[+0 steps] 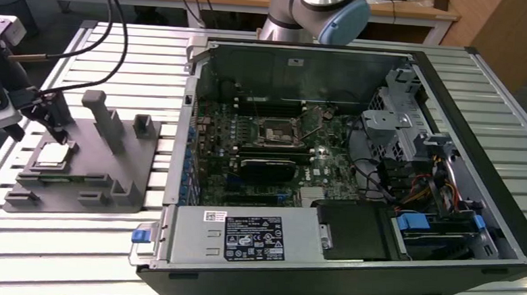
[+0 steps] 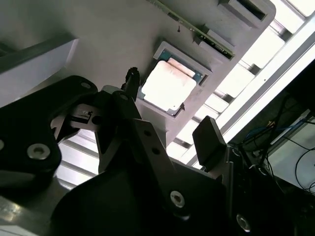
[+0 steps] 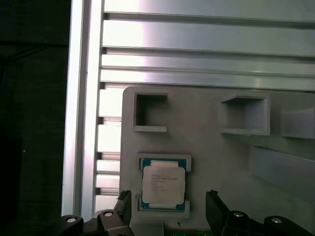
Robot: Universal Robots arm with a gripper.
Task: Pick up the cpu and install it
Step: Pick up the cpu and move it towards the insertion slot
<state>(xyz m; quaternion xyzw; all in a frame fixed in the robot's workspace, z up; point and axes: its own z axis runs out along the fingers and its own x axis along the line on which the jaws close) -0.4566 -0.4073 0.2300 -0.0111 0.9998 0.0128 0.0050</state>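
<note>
The small, flat, square, silver-topped cpu (image 3: 163, 186) is seen seated in a recess of the grey plastic fixture plate (image 3: 211, 162), just below the black gripper (image 3: 168, 204), between its spread, empty fingers (image 3: 215, 207).

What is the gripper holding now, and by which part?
Nothing. The gripper is open above the cpu, which lies in its pocket on the grey fixture plate.

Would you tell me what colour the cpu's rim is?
Teal, around the silver top of the cpu; clearest in the first wrist view.
</note>
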